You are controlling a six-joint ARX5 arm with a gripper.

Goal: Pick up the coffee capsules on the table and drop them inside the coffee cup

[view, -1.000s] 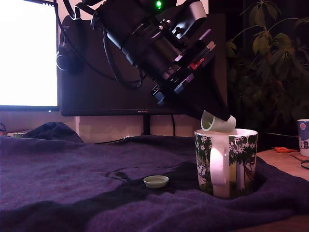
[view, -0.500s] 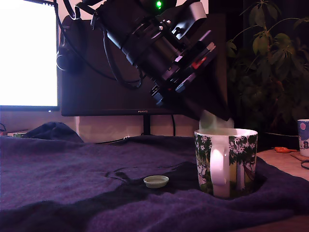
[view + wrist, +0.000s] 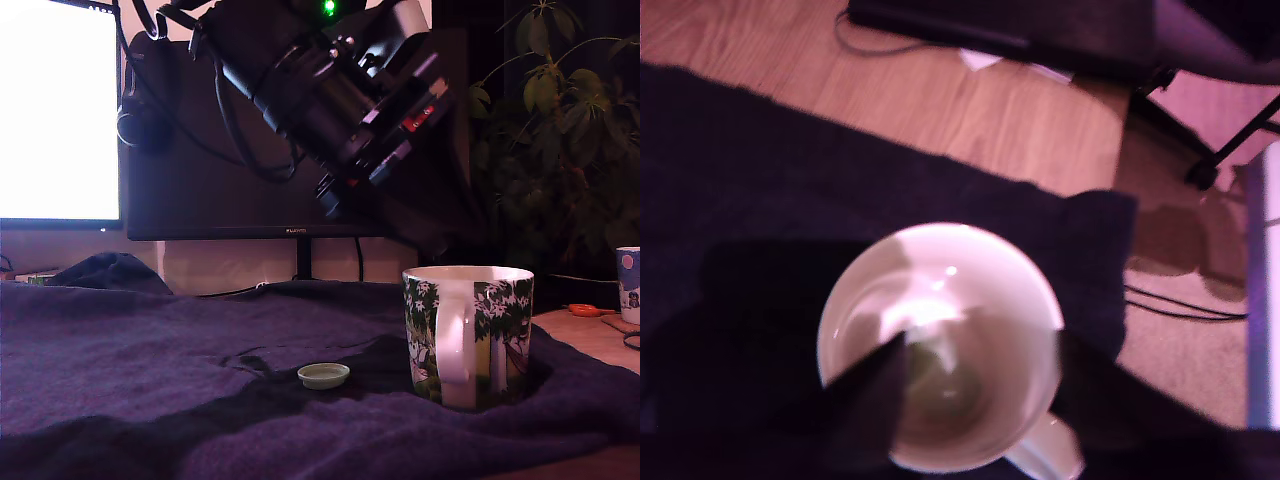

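Landmark: the coffee cup [image 3: 468, 335], standing on the purple cloth [image 3: 150, 370], handle towards the exterior camera.
Gripper [image 3: 440, 235]: hangs just above the cup's rim, tilted down at it; its dark fingers [image 3: 865, 400] stand apart across the mouth with nothing between them.
Capsule in the cup: a dim pale shape on the cup floor, too blurred to be sure of.
Disc capsule [image 3: 323, 375]: lies flat on the cloth, near the cup on the exterior view's left.
Next reach, I'd judge: from over the cup, down and toward the exterior view's left; being round, the disc has no long axis to line up with.
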